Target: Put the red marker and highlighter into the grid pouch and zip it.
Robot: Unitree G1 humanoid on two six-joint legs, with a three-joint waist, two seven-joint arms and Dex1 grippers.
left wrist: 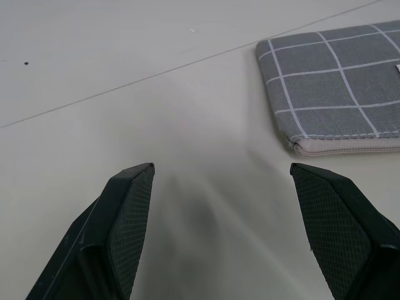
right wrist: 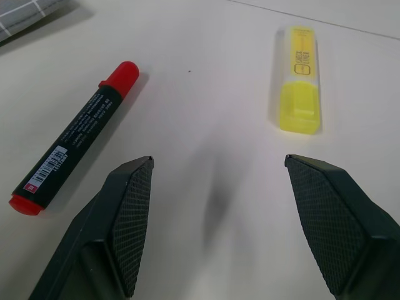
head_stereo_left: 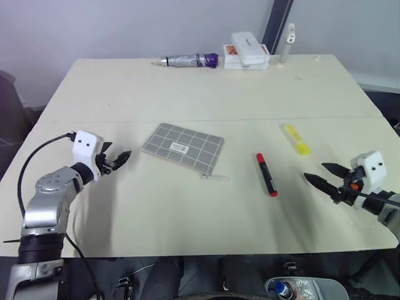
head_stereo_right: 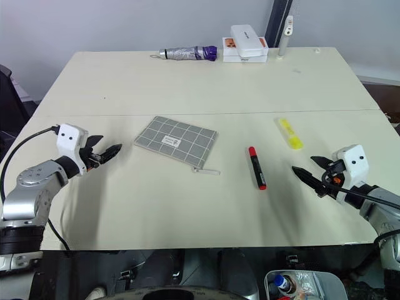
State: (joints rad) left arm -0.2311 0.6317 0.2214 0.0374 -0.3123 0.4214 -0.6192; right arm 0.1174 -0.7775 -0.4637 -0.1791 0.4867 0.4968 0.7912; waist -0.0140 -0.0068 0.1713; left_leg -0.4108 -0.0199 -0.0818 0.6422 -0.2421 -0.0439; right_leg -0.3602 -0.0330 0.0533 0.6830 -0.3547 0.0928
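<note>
Nearest, the left hand hovers released at about 8 o'clock on the tabletop, and the right hand hangs released at 4 o'clock; neither holds anything. Beyond them the red marker lies just right of centre, the grid pouch flat at centre-left. The highlighter rests at 2 o'clock. White boxes sit at 12 o'clock.

Label text on grid pouch illegible
</note>
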